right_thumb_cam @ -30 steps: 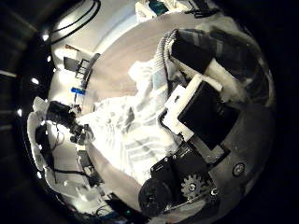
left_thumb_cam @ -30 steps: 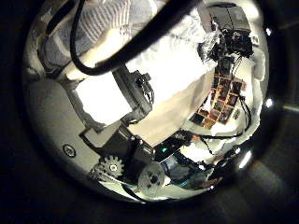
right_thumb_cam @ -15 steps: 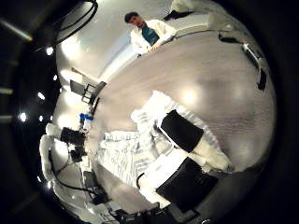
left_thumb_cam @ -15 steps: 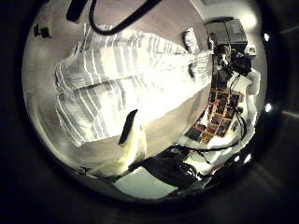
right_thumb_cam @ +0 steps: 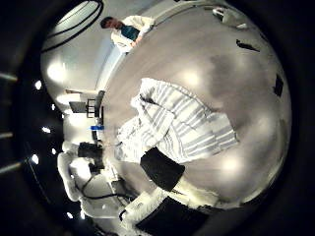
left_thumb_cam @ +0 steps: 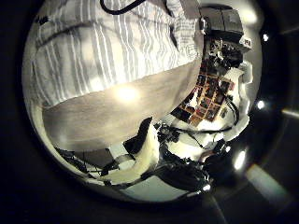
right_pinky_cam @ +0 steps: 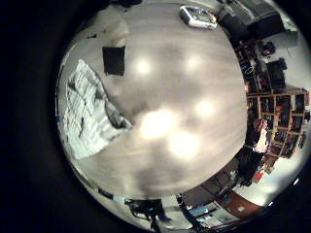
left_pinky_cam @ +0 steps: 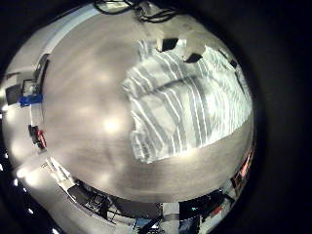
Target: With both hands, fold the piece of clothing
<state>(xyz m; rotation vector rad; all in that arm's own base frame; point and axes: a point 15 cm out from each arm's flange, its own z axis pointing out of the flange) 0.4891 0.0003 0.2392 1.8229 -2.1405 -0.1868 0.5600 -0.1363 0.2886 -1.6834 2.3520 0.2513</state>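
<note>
The left thumb side palm view shows it spread below the palm [left_thumb_cam: 103, 47], with a straight finger of my left hand [left_thumb_cam: 138, 159] away from it and holding nothing. The right thumb side palm view shows the clothing [right_thumb_cam: 182, 123] bunched at one end, with my right hand [right_thumb_cam: 167, 182] above it, its fingers straight and off the cloth. The right little finger side palm view shows the clothing [right_pinky_cam: 92, 107] small and far off.
A small box [right_pinky_cam: 199, 15] stands at its far edge. A shelf of small items [left_thumb_cam: 213, 93] stands beyond the table.
One second ago both palms were close over the cloth, fingers against it. Both cameras have since drawn back, and the clothing now lies on the table with no fingers on it.
</note>
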